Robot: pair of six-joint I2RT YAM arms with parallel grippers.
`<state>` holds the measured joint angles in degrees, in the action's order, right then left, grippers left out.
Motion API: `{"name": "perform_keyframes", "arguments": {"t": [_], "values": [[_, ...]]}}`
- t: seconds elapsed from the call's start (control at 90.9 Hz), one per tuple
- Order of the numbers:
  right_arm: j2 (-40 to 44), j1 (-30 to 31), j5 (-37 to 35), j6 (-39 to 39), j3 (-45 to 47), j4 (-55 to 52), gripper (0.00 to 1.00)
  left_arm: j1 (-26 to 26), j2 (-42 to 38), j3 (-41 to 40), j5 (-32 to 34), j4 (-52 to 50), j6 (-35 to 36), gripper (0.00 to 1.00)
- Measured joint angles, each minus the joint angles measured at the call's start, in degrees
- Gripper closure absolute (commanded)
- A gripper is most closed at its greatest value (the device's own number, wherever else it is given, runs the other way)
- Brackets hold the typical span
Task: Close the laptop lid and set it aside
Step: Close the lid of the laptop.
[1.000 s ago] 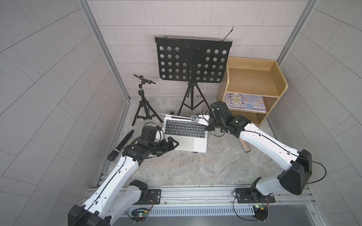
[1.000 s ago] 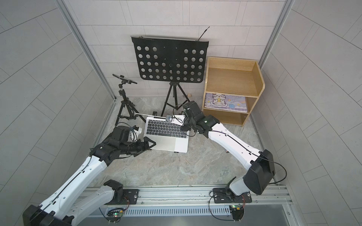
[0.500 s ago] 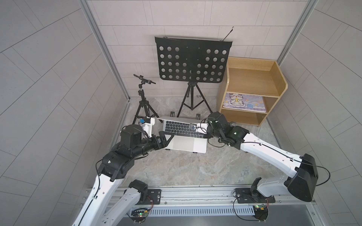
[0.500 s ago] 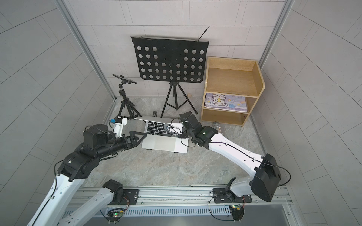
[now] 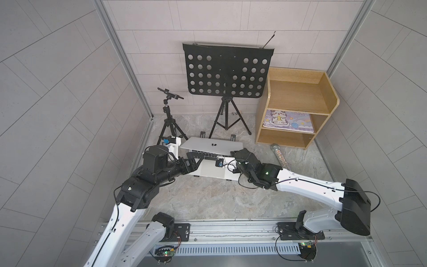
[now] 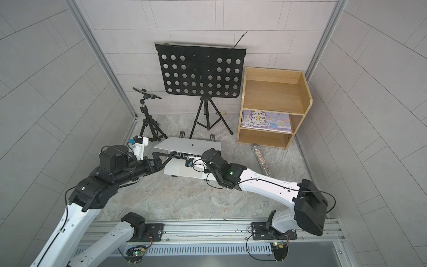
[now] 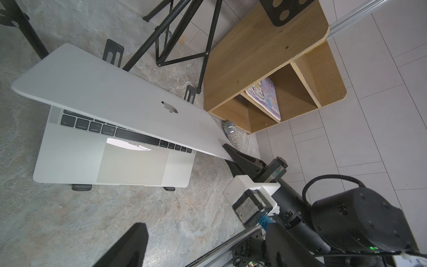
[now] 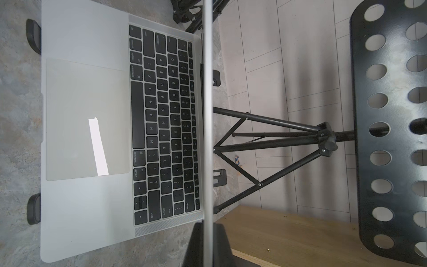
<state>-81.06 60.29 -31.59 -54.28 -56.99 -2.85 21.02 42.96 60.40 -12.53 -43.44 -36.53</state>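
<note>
Lid (image 5: 211, 145) has swung down from near-upright to about half-shut over the keyboard (image 5: 208, 155). Right claw (image 5: 233, 153) is clenched on its 3 o'clock corner. Left claw (image 5: 196, 161) is released and empty at 9 o'clock of the laptop (image 5: 209, 172), mid-floor (image 5: 208, 201). Closing looks part-done; setting aside not yet begun.

The thin silver-white metal laptop (image 5: 208, 171) with black keys sits partly open in the middle of the grey stone floor (image 5: 208, 203). Its flat silver lid (image 5: 211, 145), dark apple logo on top, leans low over the keys.
</note>
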Motion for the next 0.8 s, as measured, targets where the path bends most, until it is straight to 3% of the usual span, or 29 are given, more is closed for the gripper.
{"name": "perform_keyframes", "arguments": {"t": [0.099,0.231,0.418,0.462,0.803], "values": [[0.0,0.7,-1.1,0.0,1.0,1.3,0.87,0.0,0.2,0.0,0.1,0.0,0.0,0.16],[0.0,1.0,-1.2,1.2,2.5,1.7,0.51,0.0,0.7,0.0,0.3,0.0,0.0,0.16],[1.4,1.2,0.4,2.6,3.8,-0.5,0.18,0.0,1.1,0.0,0.6,0.0,0.0,0.16],[2.4,1.2,0.8,2.5,4.2,-1.2,0.02,0.0,1.2,0.0,0.6,0.0,0.0,0.16],[18.5,5.3,5.2,6.5,4.9,-14.3,0.00,0.0,4.6,3.2,1.2,1.6,0.1,0.16]]}}
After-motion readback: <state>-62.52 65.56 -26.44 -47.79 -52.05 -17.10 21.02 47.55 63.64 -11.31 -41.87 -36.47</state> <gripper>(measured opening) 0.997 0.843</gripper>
